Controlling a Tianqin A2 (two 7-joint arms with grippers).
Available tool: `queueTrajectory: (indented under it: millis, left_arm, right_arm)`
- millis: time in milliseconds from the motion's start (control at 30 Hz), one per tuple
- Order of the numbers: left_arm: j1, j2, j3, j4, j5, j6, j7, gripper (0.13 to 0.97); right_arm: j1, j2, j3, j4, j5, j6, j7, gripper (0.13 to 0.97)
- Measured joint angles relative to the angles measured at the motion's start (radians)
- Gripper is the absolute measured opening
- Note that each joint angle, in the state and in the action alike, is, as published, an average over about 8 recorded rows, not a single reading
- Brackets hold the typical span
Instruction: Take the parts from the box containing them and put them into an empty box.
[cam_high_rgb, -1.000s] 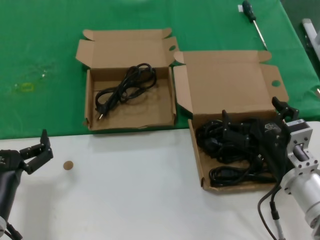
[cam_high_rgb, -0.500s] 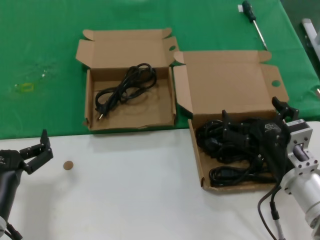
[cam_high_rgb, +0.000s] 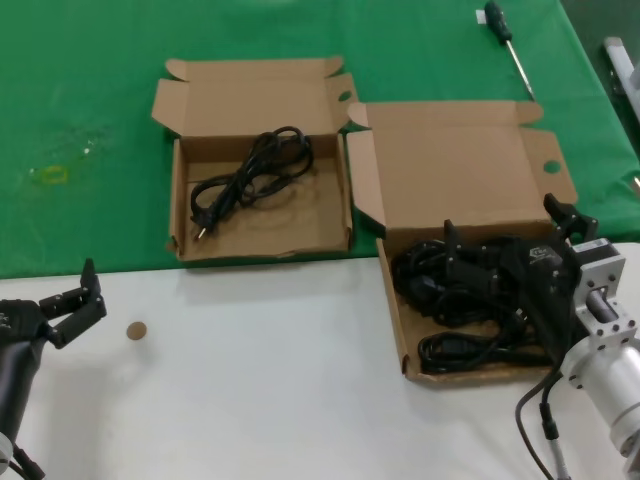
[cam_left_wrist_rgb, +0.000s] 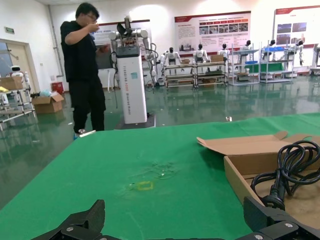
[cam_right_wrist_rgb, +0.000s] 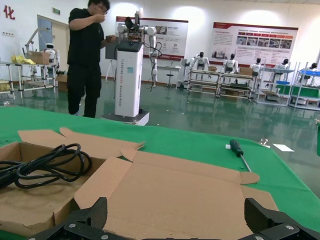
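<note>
The larger box (cam_high_rgb: 398, 325), with a tall lid (cam_high_rgb: 455, 165), holds a tangle of black cables (cam_high_rgb: 440, 290). My right gripper (cam_high_rgb: 505, 225) hovers over those cables, open, with nothing between its fingers. In the right wrist view the gripper (cam_right_wrist_rgb: 176, 212) faces the lid (cam_right_wrist_rgb: 175, 185). The smaller box (cam_high_rgb: 335, 225) with the short lid sits to the left and holds one black cable (cam_high_rgb: 250, 175). My left gripper (cam_high_rgb: 92, 292) stays open and empty over the white table, near the front left. In the left wrist view the gripper (cam_left_wrist_rgb: 175, 215) looks across the green cloth toward that box (cam_left_wrist_rgb: 237, 180) and its cable (cam_left_wrist_rgb: 295, 160).
A screwdriver (cam_high_rgb: 505, 35) lies on the green cloth (cam_high_rgb: 80, 120) at the back right. A small brown disc (cam_high_rgb: 136, 330) sits on the white table near my left gripper. A faint yellow mark (cam_high_rgb: 48, 174) shows on the cloth at the left.
</note>
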Motion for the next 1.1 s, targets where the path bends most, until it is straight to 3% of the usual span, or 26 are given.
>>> queueTrajectory:
  millis: [1100]
  left_arm:
    - [0.000, 0.000, 0.000, 0.000, 0.000, 0.000, 0.000, 0.966]
  right_arm:
    - [0.000, 0.000, 0.000, 0.000, 0.000, 0.000, 0.000, 0.966]
